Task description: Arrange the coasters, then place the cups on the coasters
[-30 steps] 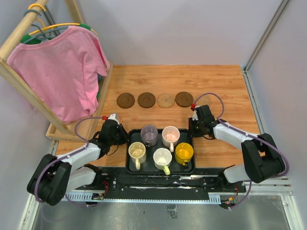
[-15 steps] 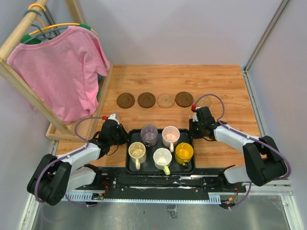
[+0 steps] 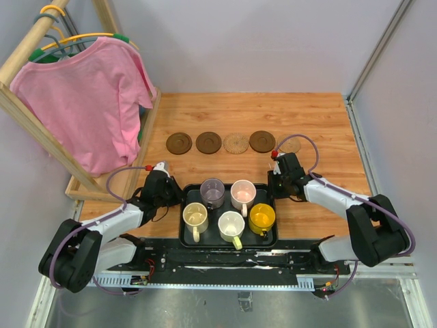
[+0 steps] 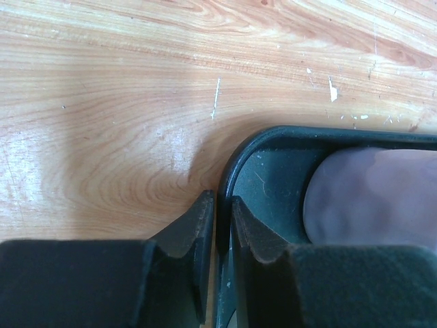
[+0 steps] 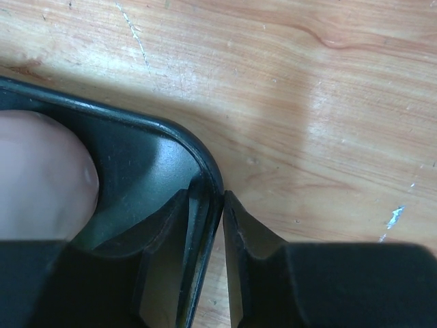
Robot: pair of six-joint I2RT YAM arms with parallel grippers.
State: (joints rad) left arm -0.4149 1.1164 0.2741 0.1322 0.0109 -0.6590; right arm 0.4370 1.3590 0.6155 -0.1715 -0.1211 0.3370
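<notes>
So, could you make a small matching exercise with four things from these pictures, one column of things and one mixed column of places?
Things:
1. yellow cup
2. purple-grey cup
3. tan coaster
4. pink shirt

Places:
A. on a hanger, at the far left
B. near right corner of the tray
C. in the row of coasters on the table
D. far left corner of the tray

Pairs: 1-B, 2-D, 3-C, 4-A

1. Robot test cell in a lab, not a home.
2. Plain grey walls [image 3: 273,41] enclosing a small wooden tabletop [image 3: 252,113].
3. Two arms bolted to a metal rail [image 3: 225,263] with exposed wiring.
4. Staged household props: pink shirt [image 3: 85,102] on wooden rack [image 3: 27,116], tray [image 3: 229,240] of mugs.
</notes>
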